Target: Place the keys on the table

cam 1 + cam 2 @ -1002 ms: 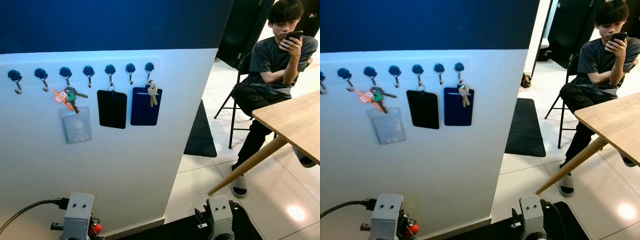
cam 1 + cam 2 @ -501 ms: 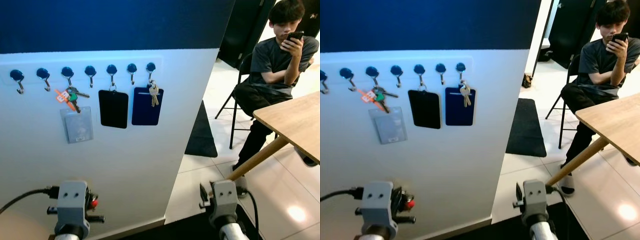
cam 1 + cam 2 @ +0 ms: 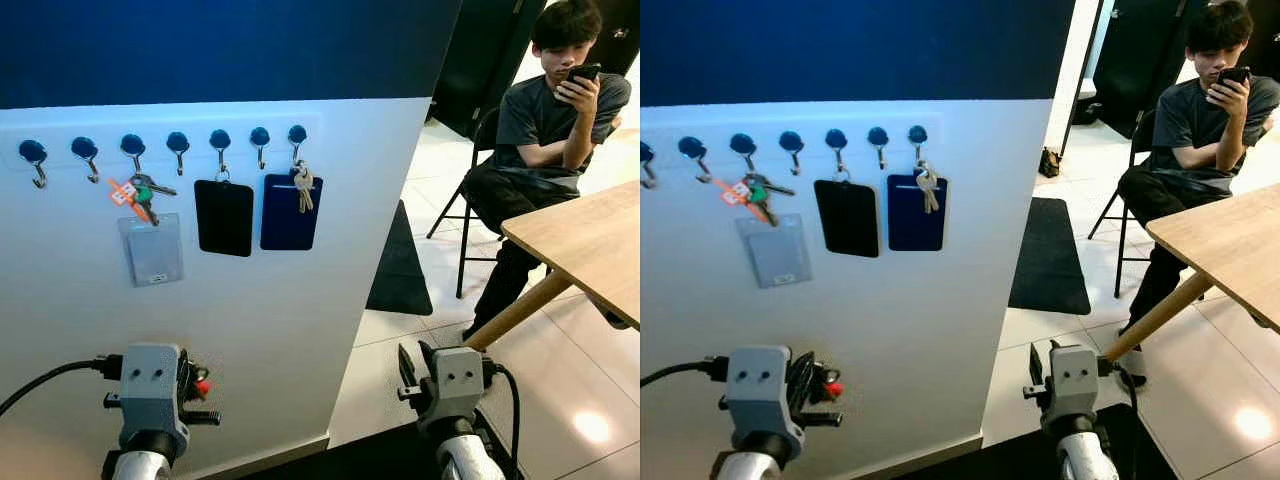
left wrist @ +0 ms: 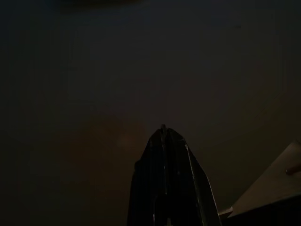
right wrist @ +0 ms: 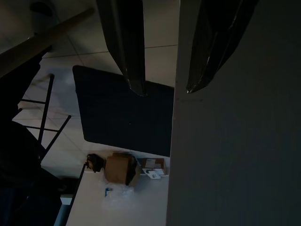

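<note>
White wall panel, blue hooks: silver keys hanging. Wooden desk at right. Left end effector closed, empty; right end effector parted, empty.

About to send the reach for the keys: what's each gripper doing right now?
Left gripper: shut, holding nothing, low by the white wall.
Right gripper: open, empty, low at the wall's corner.

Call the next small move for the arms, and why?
Probably raise the right gripper, whose fingers are open, toward the keys on the rightmost hook. Both arms sit low, well below the hook row, and the table is bare on the robot's right, so that arm suits the carry.
</note>
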`<state>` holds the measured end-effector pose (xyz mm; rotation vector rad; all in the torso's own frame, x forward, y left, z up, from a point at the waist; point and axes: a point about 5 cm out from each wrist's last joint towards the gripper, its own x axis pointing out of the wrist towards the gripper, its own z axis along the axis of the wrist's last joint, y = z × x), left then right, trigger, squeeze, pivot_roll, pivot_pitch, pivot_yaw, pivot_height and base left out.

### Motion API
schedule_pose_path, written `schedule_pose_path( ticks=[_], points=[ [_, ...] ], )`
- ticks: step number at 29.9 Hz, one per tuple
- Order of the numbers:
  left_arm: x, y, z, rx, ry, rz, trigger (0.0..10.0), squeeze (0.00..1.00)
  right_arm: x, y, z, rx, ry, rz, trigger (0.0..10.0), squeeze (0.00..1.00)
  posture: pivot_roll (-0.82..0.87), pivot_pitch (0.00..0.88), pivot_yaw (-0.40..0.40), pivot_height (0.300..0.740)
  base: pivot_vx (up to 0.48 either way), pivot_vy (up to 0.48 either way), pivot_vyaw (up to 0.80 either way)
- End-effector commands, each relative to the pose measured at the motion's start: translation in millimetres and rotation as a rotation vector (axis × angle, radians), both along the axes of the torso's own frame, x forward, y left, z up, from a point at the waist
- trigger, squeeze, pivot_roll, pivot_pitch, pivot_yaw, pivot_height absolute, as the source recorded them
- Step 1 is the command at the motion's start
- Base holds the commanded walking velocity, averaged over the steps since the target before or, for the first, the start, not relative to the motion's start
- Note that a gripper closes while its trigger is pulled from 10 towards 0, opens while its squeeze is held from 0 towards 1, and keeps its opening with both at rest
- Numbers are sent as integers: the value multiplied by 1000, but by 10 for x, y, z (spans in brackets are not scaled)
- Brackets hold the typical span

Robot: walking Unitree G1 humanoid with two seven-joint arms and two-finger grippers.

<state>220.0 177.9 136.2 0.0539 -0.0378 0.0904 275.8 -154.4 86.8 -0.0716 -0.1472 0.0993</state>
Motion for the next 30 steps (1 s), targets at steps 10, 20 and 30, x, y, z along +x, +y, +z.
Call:
schedule_pose_path(
  ticks=[10,20,30],
  points=[
    [-25,-46,11,-15,-2,16,10000,0,-20,23,-36,-12,33,23,10000,0,223,126,-70,740,-136,0,0],
    [-15,-50,17,-11,-4,20,10000,0,-9,35,-46,-18,41,32,10000,0,226,125,-71,740,-289,0,0],
    [-12,-36,21,-6,-1,22,10000,0,-16,54,-63,-19,50,35,10000,0,227,126,-71,740,-349,0,0]
  ],
)
